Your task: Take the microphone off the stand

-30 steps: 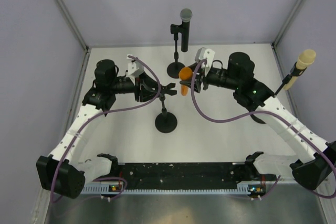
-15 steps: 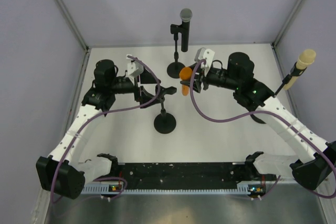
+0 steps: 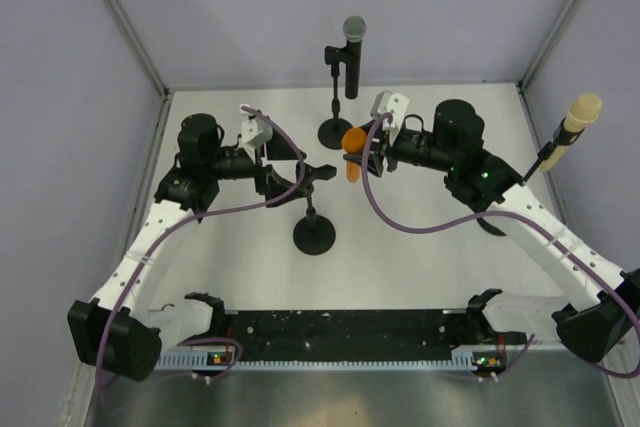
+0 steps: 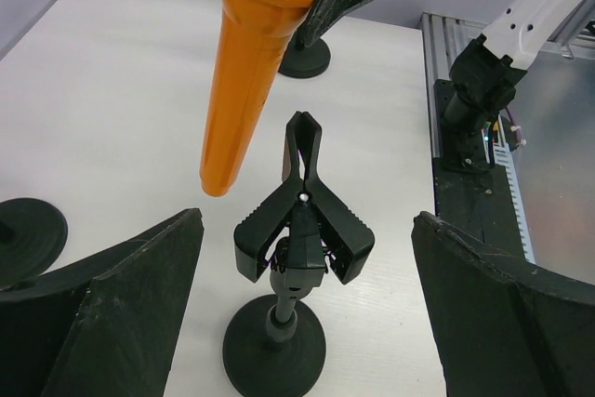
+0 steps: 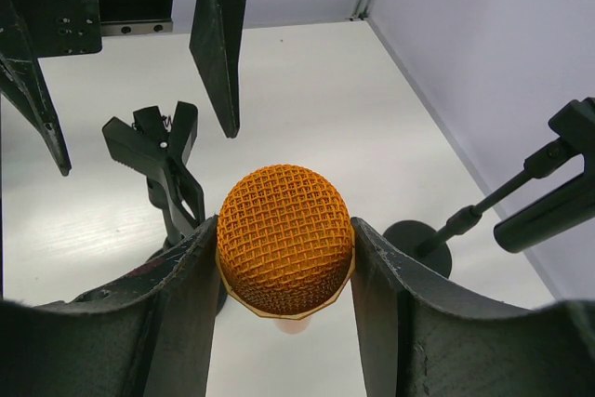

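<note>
Evidently, the orange mesh-headed microphone [image 4: 244,72] was clamped in the right gripper [image 5: 285,230], clear of the black clip stand [image 4: 299,230]; the left gripper [image 3: 292,175] was spread wide; carrying it away was judged next.

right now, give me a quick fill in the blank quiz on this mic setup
The right pincer is shut on the ____ mic. The left pincer is ____, with one finger on either side of the near stand. That stand's clip holds ____. The beige mic stands on the ____ side.
Missing words: orange; open; nothing; right
</note>
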